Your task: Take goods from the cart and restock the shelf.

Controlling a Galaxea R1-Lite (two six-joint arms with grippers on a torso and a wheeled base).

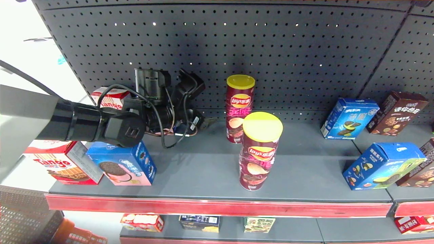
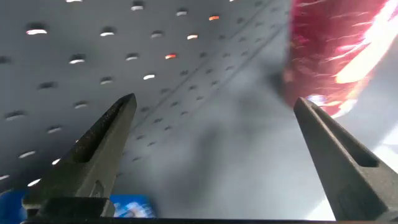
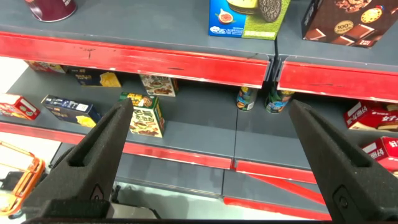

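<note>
Two maroon chip cans with yellow lids stand on the grey shelf (image 1: 203, 169): the rear can (image 1: 239, 108) near the pegboard and the front can (image 1: 259, 150) closer to the red edge. My left gripper (image 1: 203, 122) hovers low over the shelf, just left of the rear can, open with nothing between its fingers. In the left wrist view the gripper (image 2: 214, 106) faces the pegboard, and the red can (image 2: 336, 53) lies beside one fingertip. My right gripper (image 3: 208, 106) is open and empty, out in front of the lower shelves.
Wafer box (image 1: 62, 162) and blue cookie box (image 1: 123, 166) sit at front left under my left arm; a wafer box (image 1: 110, 98) behind. Blue boxes (image 1: 349, 118) (image 1: 381, 166) and brown boxes (image 1: 398, 112) at right. Lower shelves hold small boxes (image 3: 146, 115). An orange basket (image 1: 73, 234) at bottom left.
</note>
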